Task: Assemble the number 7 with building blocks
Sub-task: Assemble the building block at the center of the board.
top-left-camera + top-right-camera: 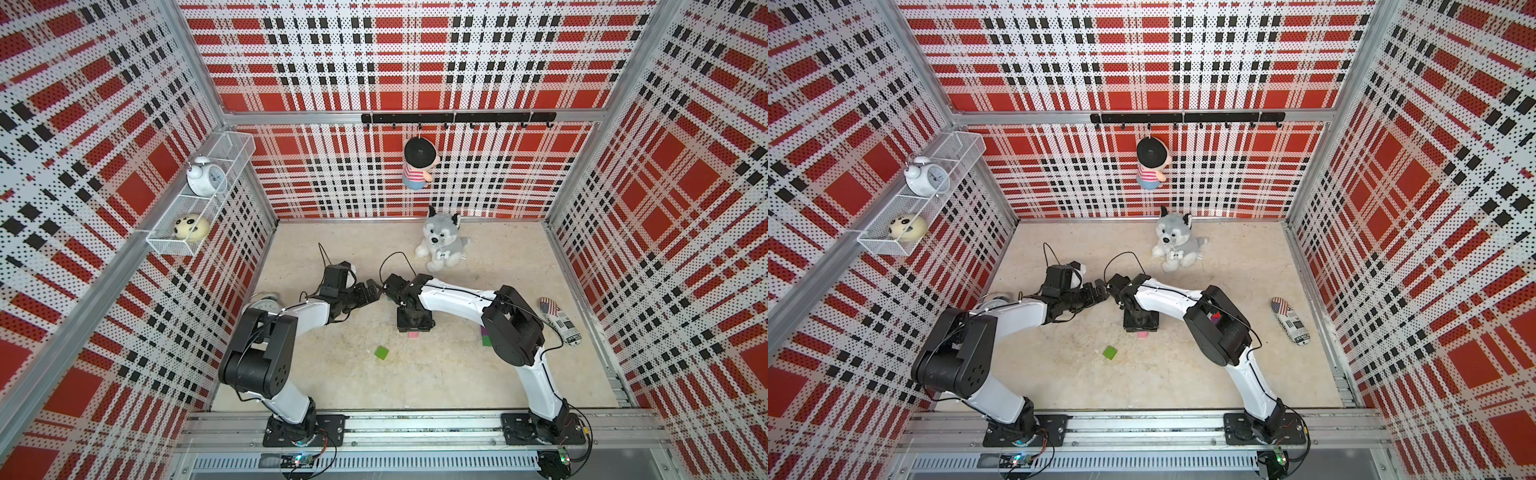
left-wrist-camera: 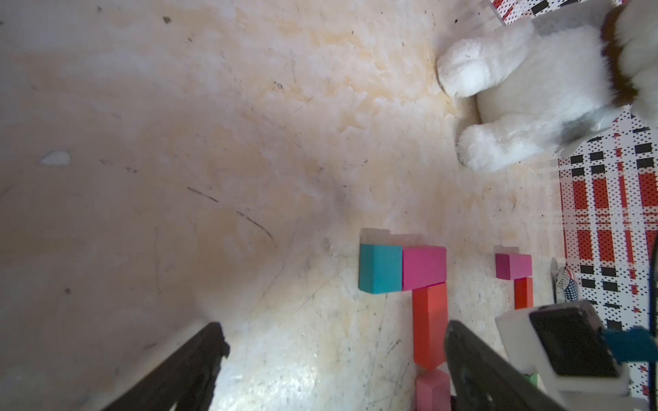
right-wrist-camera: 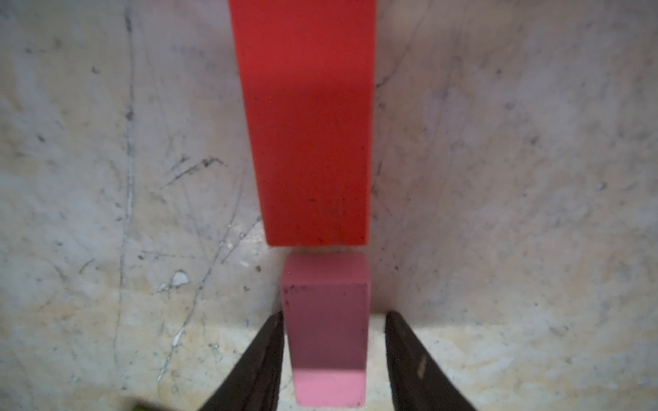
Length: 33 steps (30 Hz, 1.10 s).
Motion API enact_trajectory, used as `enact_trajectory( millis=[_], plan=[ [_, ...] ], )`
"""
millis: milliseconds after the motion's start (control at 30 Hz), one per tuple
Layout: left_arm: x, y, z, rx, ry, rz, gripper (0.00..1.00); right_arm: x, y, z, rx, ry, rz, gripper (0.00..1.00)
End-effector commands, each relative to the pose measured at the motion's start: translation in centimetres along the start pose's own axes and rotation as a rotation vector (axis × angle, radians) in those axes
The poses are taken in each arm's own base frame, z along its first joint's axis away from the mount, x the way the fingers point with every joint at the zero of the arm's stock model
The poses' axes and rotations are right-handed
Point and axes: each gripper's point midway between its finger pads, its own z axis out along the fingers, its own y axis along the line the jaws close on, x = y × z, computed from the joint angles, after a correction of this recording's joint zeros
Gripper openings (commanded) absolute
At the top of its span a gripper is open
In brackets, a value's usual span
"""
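In the left wrist view a teal block [image 2: 380, 268] and a magenta block [image 2: 423, 267] lie side by side. A red block [image 2: 429, 327] runs on from the magenta one, with a pink block [image 2: 432, 391] at its end. My right gripper [image 3: 334, 316] points down over the pink block [image 3: 325, 320], which lies end to end with the red block [image 3: 306, 124]. Its jaws straddle the pink block, one finger at its side and a gap at the other. My left gripper [image 2: 334, 329] hovers open and empty beside the row. A green block [image 1: 382, 353] lies apart toward the front.
A plush dog [image 1: 442, 243] sits at the back. A patterned shoe [image 1: 559, 320] lies at the right wall. An alarm clock [image 1: 266, 303] stands behind my left arm. Further blocks, magenta [image 2: 513, 266] and red [image 2: 523, 292], lie under my right arm. A wire shelf [image 1: 199, 195] hangs on the left wall.
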Motion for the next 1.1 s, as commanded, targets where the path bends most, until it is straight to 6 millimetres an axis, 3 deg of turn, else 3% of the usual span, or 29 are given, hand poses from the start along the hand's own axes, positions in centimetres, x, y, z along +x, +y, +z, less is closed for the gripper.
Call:
enact_trajectory(
  millis=[0,500,1067],
  plan=[
    [-0.6,-0.6,-0.2,0.005,-0.016,0.012,0.98,-0.7,0.1,-1.2,-0.016,-0.042,0.019,0.50],
    [-0.4,-0.3,0.0,0.000,-0.009,0.012,0.98,-0.6,0.1,-0.4,0.009,-0.022,-0.002,0.40],
    [-0.2,-0.2,0.2,0.003,0.001,0.014,0.98,-1.0,0.1,0.2,0.033,-0.021,-0.016,0.38]
  ],
)
